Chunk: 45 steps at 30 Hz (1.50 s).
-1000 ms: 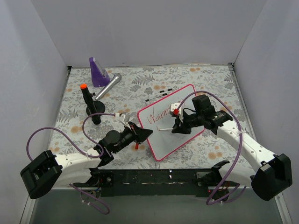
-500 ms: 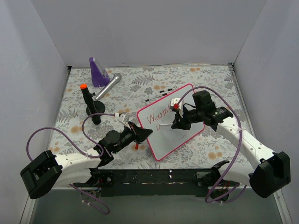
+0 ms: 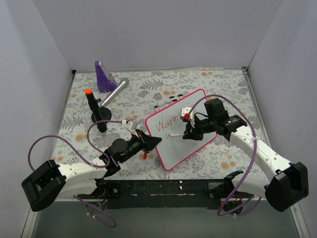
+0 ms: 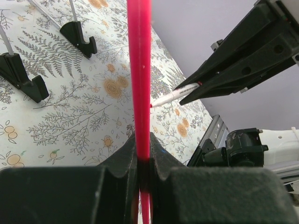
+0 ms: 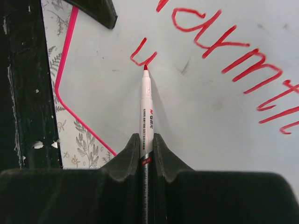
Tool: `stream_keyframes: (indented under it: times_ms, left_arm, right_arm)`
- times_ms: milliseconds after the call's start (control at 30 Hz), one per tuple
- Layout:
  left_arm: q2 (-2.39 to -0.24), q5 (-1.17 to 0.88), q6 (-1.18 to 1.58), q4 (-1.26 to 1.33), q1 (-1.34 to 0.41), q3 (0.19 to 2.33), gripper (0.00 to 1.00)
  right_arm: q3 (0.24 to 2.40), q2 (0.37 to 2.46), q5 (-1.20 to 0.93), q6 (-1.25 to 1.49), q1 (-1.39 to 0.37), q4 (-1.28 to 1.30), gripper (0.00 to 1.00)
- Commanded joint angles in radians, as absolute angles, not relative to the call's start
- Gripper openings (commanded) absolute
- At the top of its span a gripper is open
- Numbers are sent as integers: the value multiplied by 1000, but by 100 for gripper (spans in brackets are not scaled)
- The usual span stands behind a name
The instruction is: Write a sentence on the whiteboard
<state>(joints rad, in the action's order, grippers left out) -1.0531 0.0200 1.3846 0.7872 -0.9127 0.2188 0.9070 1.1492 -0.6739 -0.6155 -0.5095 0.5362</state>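
Observation:
The whiteboard (image 3: 179, 148), white with a pink frame, lies tilted at mid-table. Red lettering of the sentence (image 3: 168, 121) reads "Warmth" on the top line, and a short stroke (image 5: 142, 56) starts the second line. My left gripper (image 3: 154, 142) is shut on the board's left frame edge (image 4: 139, 70). My right gripper (image 3: 188, 133) is shut on a white marker with a red tip (image 5: 146, 107). The tip sits at the right end of the new stroke. The marker (image 4: 175, 95) also shows in the left wrist view.
A purple wedge (image 3: 104, 77), a silver microphone (image 3: 115, 91) and a black stand with an orange-tipped stick (image 3: 94, 109) are at the back left. The board's black clip feet (image 4: 79, 37) rest on the floral cloth. Walls enclose the table on three sides.
A short red stroke has appeared at the start of the second line. My right gripper has shifted slightly right with the marker. The left arm has not moved.

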Motion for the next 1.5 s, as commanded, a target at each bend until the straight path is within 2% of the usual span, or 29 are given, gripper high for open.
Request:
stream_keyframes:
  times_ms: [0,667,1067,1467]
  left_arm:
    - [-1032,20,1350,882,-916,221,0]
    - [-1028,21,1351,887,-917,212,0]
    - [-1032,21,1353,893,-917,204,0]
    - [-1017,25,1358,900,-916,186,0]
  right_arm:
    - [874,1124,-670,-661,-503,584,1]
    - [891,1177,-762,-698,-528,637,1]
    - [1023,1215,-798,-663,-538,627,1]
    - [989,1132,-789,-632,-450,597,1]
